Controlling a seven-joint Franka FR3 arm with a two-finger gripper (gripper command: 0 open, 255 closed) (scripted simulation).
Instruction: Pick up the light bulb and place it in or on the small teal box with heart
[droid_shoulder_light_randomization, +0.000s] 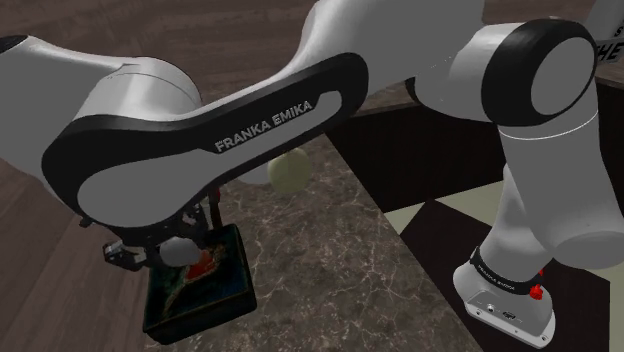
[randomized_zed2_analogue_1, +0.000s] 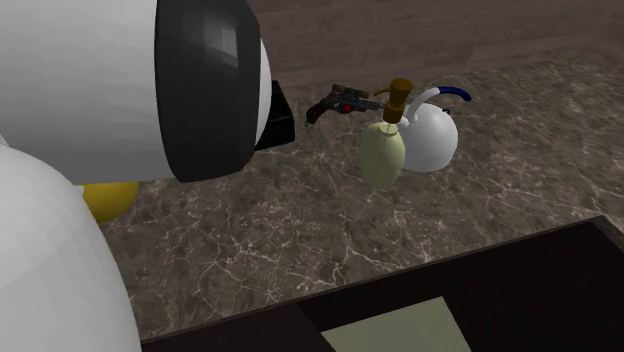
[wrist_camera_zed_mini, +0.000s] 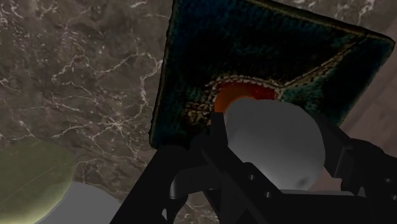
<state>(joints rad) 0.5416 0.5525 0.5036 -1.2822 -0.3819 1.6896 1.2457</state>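
A dark teal box (droid_shoulder_light_randomization: 215, 290) with a red heart on its lid sits on the marble counter at the shoulder view's lower left. My gripper (droid_shoulder_light_randomization: 172, 256) hangs just above its far end, shut on a grey-white light bulb (droid_shoulder_light_randomization: 182, 248). In the wrist view the round bulb (wrist_camera_zed_mini: 273, 143) is clasped between the black fingers (wrist_camera_zed_mini: 216, 153) of the gripper (wrist_camera_zed_mini: 280, 162). The box lid (wrist_camera_zed_mini: 254, 51) lies right beneath and beyond it, and the bulb covers part of the heart (wrist_camera_zed_mini: 238, 95). My arm hides most of the gripper in the shoulder view.
A pale green bottle (randomized_zed2_analogue_1: 383, 150) with a brown cap stands by a white kettle (randomized_zed2_analogue_1: 432, 138) and a small toy gun (randomized_zed2_analogue_1: 345, 100). A yellow object (randomized_zed2_analogue_1: 110, 198) peeks from behind my arm. The counter (droid_shoulder_light_randomization: 330, 260) ends at a dark edge (randomized_zed2_analogue_1: 420, 275).
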